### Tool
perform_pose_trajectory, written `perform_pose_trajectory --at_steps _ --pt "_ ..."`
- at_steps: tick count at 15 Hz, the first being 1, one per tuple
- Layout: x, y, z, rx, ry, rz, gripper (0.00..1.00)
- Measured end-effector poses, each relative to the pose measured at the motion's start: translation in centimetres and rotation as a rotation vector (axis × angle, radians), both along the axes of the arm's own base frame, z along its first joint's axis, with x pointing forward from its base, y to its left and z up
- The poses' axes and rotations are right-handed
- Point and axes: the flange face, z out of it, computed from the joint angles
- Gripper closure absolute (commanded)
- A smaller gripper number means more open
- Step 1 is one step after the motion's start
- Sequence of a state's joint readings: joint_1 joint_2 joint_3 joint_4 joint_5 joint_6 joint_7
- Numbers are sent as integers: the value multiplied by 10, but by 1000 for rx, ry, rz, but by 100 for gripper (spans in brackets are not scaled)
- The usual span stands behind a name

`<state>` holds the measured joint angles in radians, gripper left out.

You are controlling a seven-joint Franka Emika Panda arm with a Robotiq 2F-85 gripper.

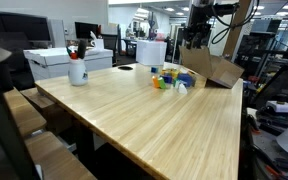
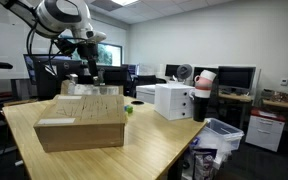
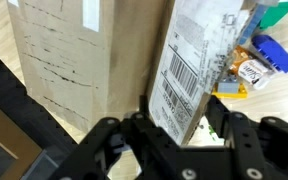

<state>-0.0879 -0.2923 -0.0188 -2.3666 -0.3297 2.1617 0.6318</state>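
An open cardboard box (image 1: pixel 212 68) (image 2: pixel 81 120) stands on the far end of the wooden table (image 1: pixel 144 125). My gripper (image 1: pixel 191 38) (image 2: pixel 88 72) hangs over the box. In the wrist view the gripper (image 3: pixel 179 122) is closed on an upright box flap (image 3: pixel 189 60) that carries a shipping label with a barcode. One black finger (image 3: pixel 139 125) sits on each side of the flap's lower edge. Another brown panel of the box (image 3: pixel 59 60) stands to the left.
Small coloured toys (image 1: pixel 169 80) (image 3: pixel 264 55) lie on the table beside the box. A white cup with pens (image 1: pixel 77 68) stands near the left edge and a white drawer unit (image 1: pixel 152 52) stands further back. Desks, monitors, a white case (image 2: pixel 172 100) and a bin (image 2: pixel 222 135) surround the table.
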Motion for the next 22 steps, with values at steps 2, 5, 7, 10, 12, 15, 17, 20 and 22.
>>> perform_pose_trajectory --at_steps 2,5,7,10,12,15,17,20,22 --pt "-1 0 -1 10 7 13 13" --pt "-2 0 -2 11 14 20 2" --pt "-2 0 -2 11 16 19 38" --pt "-2 -1 -2 12 16 17 49" --pt "-2 -1 -2 12 16 17 63" --pt "-2 -1 -2 12 17 16 81" --pt "-2 -1 -2 12 18 16 91" --pt "-2 -2 -3 18 19 11 100" --pt "-3 -3 -3 19 19 8 100"
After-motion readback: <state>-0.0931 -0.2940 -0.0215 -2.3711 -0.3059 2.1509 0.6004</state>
